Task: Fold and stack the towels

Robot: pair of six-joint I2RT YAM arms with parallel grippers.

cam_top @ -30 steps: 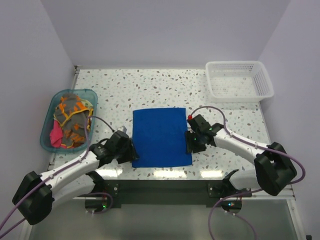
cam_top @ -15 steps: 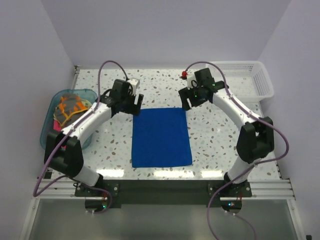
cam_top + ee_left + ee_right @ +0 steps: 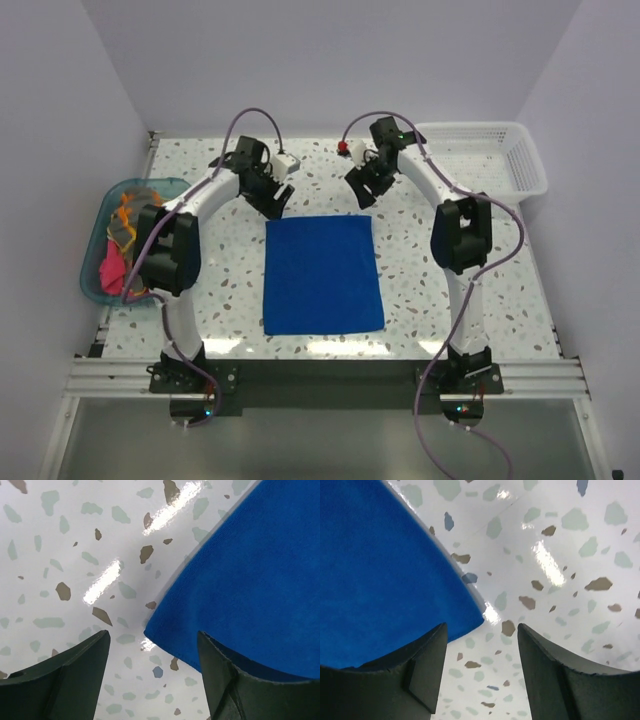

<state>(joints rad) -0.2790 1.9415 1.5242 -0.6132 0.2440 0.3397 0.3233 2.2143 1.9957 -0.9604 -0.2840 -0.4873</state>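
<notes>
A royal blue towel (image 3: 323, 274) lies flat and spread out in the middle of the table. My left gripper (image 3: 277, 203) is open and empty, just above the towel's far left corner, which shows between its fingers in the left wrist view (image 3: 150, 630). My right gripper (image 3: 361, 196) is open and empty, just above the far right corner, which shows in the right wrist view (image 3: 479, 614). More towels (image 3: 122, 232), orange with grey and pink, lie bunched in the teal tub at the left.
The translucent teal tub (image 3: 92, 288) stands at the left edge of the table. A white mesh basket (image 3: 480, 160) stands at the back right corner. Both arms arch over the table on either side of the blue towel.
Both arms have swung from the towel's near corners to its far corners, stretching out across the table. The blue towel has not moved.
</notes>
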